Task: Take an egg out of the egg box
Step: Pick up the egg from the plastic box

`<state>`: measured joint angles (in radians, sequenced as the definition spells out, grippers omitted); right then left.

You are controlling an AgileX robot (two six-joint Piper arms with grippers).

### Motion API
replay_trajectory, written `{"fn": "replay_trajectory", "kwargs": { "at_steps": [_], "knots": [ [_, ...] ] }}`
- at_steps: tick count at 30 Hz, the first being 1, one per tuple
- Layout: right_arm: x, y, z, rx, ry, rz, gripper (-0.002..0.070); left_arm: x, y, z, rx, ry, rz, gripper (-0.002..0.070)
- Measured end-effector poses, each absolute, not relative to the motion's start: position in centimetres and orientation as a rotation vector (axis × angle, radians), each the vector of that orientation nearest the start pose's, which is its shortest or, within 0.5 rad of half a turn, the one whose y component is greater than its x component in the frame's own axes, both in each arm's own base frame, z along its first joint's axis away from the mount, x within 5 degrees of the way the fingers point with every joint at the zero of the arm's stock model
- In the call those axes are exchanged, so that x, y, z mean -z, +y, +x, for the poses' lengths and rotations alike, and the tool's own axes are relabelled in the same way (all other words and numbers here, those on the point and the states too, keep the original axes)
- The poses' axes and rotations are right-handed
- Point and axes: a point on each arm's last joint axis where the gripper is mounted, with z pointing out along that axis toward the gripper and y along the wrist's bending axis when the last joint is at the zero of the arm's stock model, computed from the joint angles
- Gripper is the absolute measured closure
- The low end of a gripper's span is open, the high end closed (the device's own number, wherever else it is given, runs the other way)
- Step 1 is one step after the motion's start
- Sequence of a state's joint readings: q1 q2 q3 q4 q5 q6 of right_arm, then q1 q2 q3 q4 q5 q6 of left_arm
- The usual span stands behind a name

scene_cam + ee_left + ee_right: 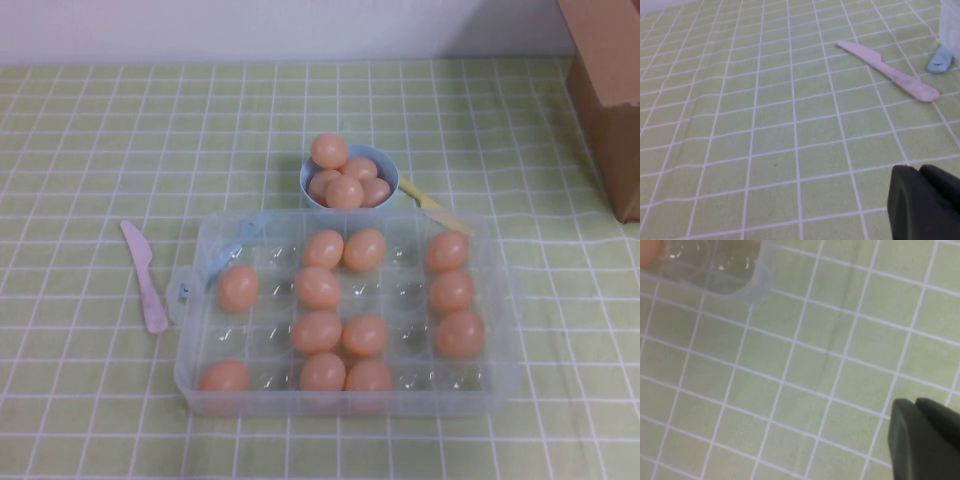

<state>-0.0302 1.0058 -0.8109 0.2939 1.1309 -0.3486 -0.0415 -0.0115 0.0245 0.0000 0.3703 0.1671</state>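
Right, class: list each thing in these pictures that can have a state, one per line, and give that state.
egg box: lid off, partly filled, many wells bare.
eggs in the box: twelve, each seated in a well.
blue bowl: upright, heaped with eggs.
pink knife: flat on the cloth.
yellow knife: flat, behind the box.
left gripper: low over the cloth, holding nothing.
right gripper: above the cloth, holding nothing.

The egg box (500, 330) is moulded in clear, glossy plastic. Smooth, matt shells are shown by each egg (317, 288). The counter (90, 160) is covered with matt checked cloth. A matt pink plastic knife (145, 275) and brown cardboard box (610, 90) are seen.
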Motion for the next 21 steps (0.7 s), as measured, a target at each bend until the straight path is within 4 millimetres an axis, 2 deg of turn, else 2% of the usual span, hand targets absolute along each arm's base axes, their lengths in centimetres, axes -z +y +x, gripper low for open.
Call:
{"fn": "replay_trajectory", "kwargs": {
  "at_steps": [4,7,11,16,18,21],
  "knots": [
    [-29.8,3.4,18.4,-0.301,2.741,-0.472,0.0694,-17.2,-0.2,5.3,-0.087,1.858,0.194,0.0678],
    [-30.1,5.2,20.1,-0.31,2.728,-0.595,0.0694,-17.2,-0.2,5.3,-0.087,1.858,0.194,0.0678],
    [-30.3,8.0,22.5,-0.308,2.709,-0.749,0.0694,-17.2,-0.2,5.3,-0.087,1.858,0.194,0.0678],
    [-29.9,12.6,26.2,-0.26,2.68,-0.968,0.0689,-17.2,-0.2,5.3,-0.087,1.858,0.194,0.0678],
    [-29.7,14.0,27.3,-0.238,2.668,-1.031,0.0672,-17.2,-0.2,5.3,-0.087,1.858,0.194,0.0678],
    [-29.1,16.6,29.1,-0.224,2.655,-1.116,0.0582,-17.2,-0.2,5.3,-0.087,1.858,0.194,0.0678]
  ]
}}
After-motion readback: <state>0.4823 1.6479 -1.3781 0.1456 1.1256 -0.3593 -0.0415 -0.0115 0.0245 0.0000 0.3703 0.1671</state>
